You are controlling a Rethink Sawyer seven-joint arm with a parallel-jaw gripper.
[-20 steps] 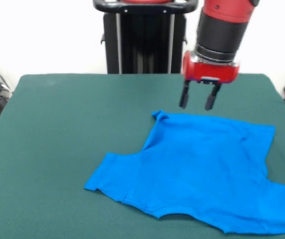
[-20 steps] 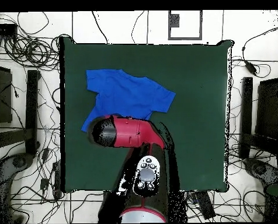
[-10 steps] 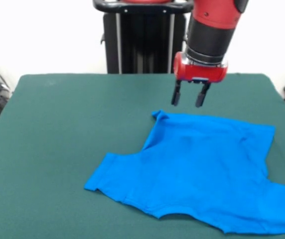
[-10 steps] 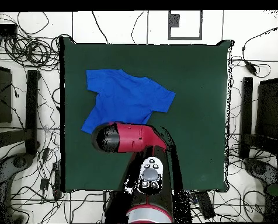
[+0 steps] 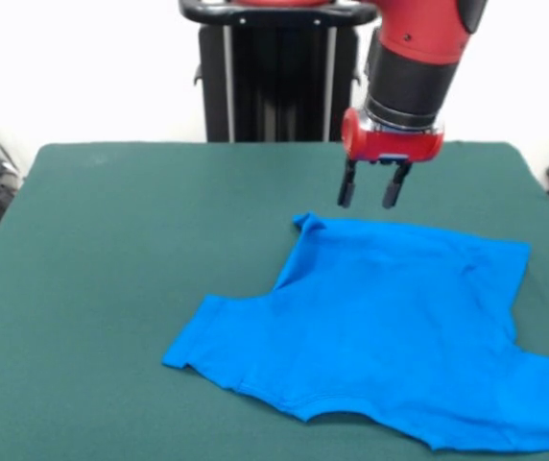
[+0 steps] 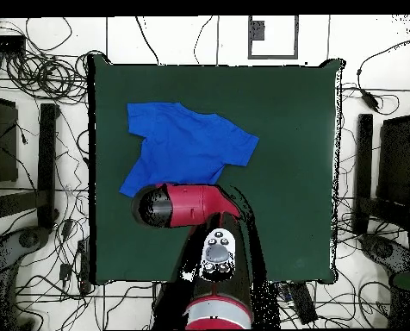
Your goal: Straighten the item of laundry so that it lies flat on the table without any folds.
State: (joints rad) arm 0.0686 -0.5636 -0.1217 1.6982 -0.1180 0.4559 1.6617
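**Blue shirt spread on the green table, my gripper above its far edge**

Nearest to the front camera lies the bright blue, plain, short-sleeved small T-shirt of soft fabric (image 5: 390, 331). It rests on the large rectangular tabletop covered in dark green felt-like cloth (image 5: 131, 250), in the right half of the front view, and its near right corner reaches close to the table's near edge. One sleeve points to the left near side, and the curved neck opening shows on the near hem. The cloth is mostly spread out, but a fold line runs from the far left corner down toward the left sleeve, and this far left corner is a little bunched and raised. Some soft wrinkles also show near the far right side.

Behind the shirt, my red and black gripper (image 5: 370, 187) hangs in the air just beyond the far hem, near that bunched corner. My two dark fingers (image 5: 347, 188) point straight down, stand apart with a clear gap between them, and carry nothing. They do not touch the shirt or the table.

In the overhead view the shirt (image 6: 191, 146) lies in the upper left part of the table (image 6: 286, 172), and my arm covers the shirt's lower edge there.

Farthest back, the black pedestal (image 5: 270, 72) stands at the table's far side.
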